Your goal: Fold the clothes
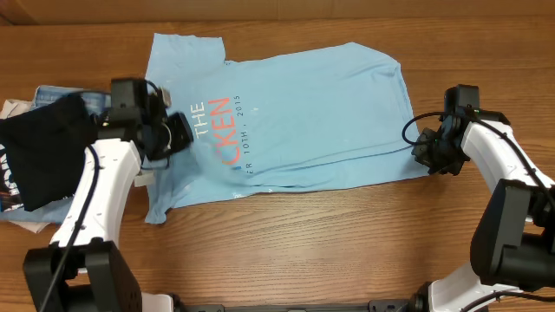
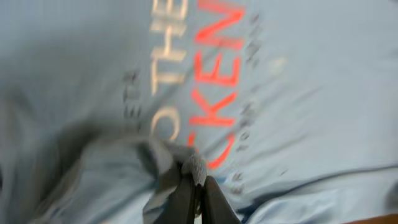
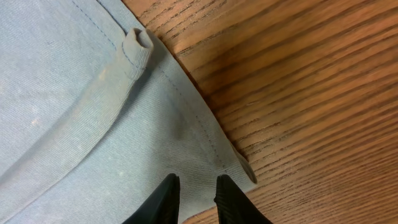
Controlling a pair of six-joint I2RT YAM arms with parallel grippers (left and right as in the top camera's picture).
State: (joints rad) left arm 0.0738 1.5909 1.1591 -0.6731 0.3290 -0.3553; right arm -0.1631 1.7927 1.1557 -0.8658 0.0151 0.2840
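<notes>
On worktop [image 1: 347, 243], T-shirt [image 1: 295, 113] lies flat, print up; left tool [image 2: 198, 177] pressed together, pinching a fabric ridge beside the lettering [image 2: 217, 81]; right tool [image 3: 194, 183] narrowly parted at hem corner [image 3: 239, 168], grip unclear. Lift both evenly, cloth taut.

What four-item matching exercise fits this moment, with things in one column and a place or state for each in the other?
Things:
1. T-shirt
2. left gripper
3. right gripper
4. black garment

Place or state:
A. bunched at the far left of the overhead view
B. spread flat across the wooden table
C. shut on a pinch of blue fabric beside the lettering
D. fingers apart at the hem corner

Pairs: 1-B, 2-C, 3-D, 4-A
</notes>
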